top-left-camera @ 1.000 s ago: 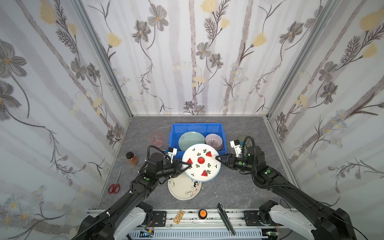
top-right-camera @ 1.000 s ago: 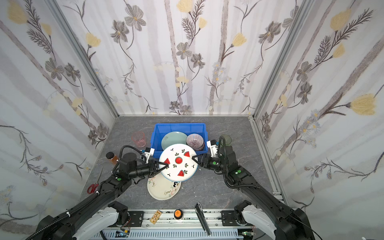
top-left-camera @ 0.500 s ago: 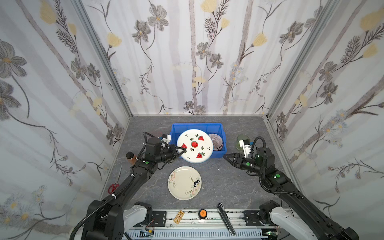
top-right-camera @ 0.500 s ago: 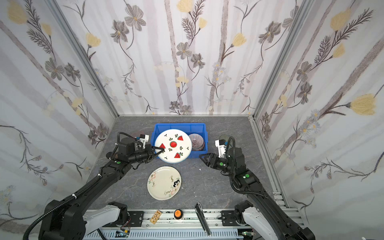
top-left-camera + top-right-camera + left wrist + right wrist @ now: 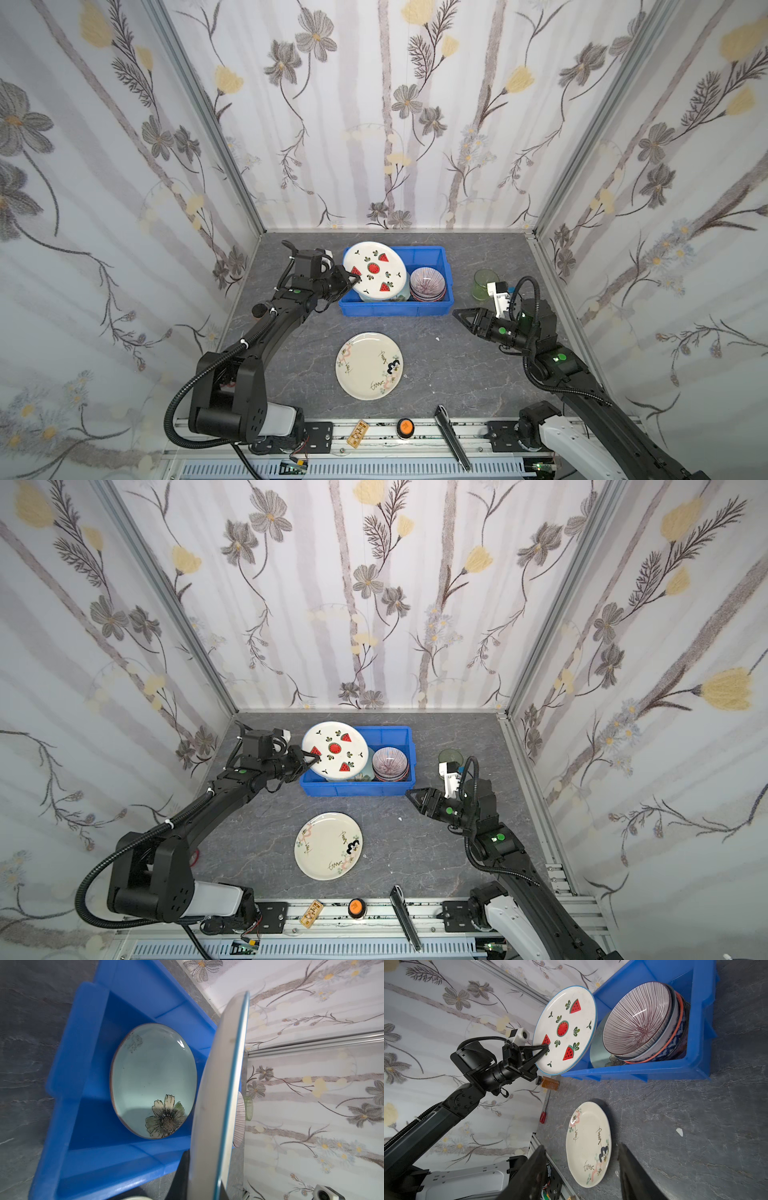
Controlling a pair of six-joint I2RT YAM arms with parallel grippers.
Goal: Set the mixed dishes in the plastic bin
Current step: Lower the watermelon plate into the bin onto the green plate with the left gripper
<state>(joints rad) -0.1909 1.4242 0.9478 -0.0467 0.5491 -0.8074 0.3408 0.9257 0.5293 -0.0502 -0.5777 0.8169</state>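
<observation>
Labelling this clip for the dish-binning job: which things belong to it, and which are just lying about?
Job: watermelon plate, gripped by the left tool; cream plate; pale green flower plate; stacked bowls; green tumbler; blue bin.
Lying about: amber jar; red-handled scissors; orange knob; black bar.

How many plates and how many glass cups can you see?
Plates: 3 (watermelon plate, green flower plate, cream plate)
Glass cups: 1 (green glass cup)
Total: 4
</observation>
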